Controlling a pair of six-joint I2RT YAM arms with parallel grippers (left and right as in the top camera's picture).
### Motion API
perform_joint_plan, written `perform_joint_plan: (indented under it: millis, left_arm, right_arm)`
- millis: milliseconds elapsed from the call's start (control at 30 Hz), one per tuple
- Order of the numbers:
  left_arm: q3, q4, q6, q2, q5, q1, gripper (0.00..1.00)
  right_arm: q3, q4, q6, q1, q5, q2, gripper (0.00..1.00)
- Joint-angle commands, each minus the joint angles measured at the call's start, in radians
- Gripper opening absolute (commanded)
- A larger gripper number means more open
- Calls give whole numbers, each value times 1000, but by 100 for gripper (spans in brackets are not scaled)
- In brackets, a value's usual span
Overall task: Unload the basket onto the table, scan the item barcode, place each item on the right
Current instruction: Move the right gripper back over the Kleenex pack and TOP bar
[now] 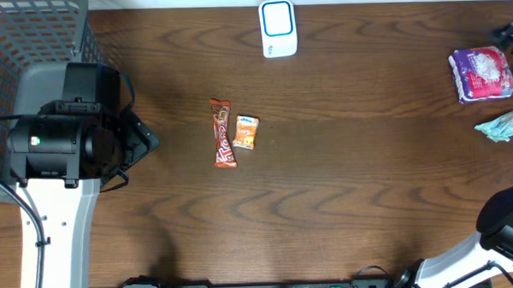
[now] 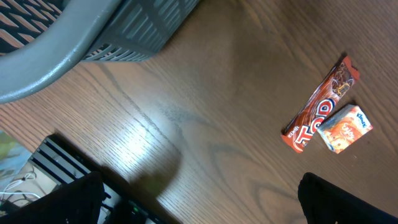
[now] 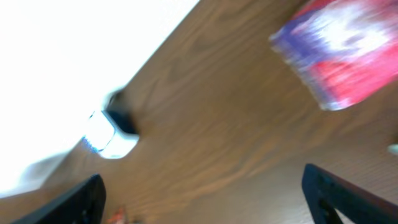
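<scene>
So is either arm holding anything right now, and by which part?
Nothing is held: the left fingers and the right fingers both stand open and empty.

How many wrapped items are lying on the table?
4: red bar and orange packet side by side mid-table; purple pack and teal wrapper far right. The basket may hide more.

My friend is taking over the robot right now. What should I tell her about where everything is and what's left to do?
Left gripper: open, empty, near the grey basket.
Right gripper: open, empty, near the purple pack.
Items: red chocolate bar and small orange packet side by side mid-table; purple pack and teal wrapper at the right edge; white scanner at the far edge.
Done: no item is held or at the scanner.
Left: pick an item and show its barcode to the scanner.
</scene>
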Motion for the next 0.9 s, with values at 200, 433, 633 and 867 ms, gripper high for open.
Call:
perform_joint_plan:
  millis: [200,433,633,867]
  left_arm:
    - [0,-6,-9,-11,-13,5,99]
    - [0,-6,-9,-11,-13,5,99]
    - [0,-6,-9,-11,-13,5,99]
    - [0,-6,-9,-11,-13,5,99]
  right_arm:
    - [-65,-125,-128,284,-48,28,99]
    - [-160,-63,-128,521,16,28,99]
    - [-175,-26,-129,677,47,28,99]
    - [-175,-10,-129,820,210,28,99]
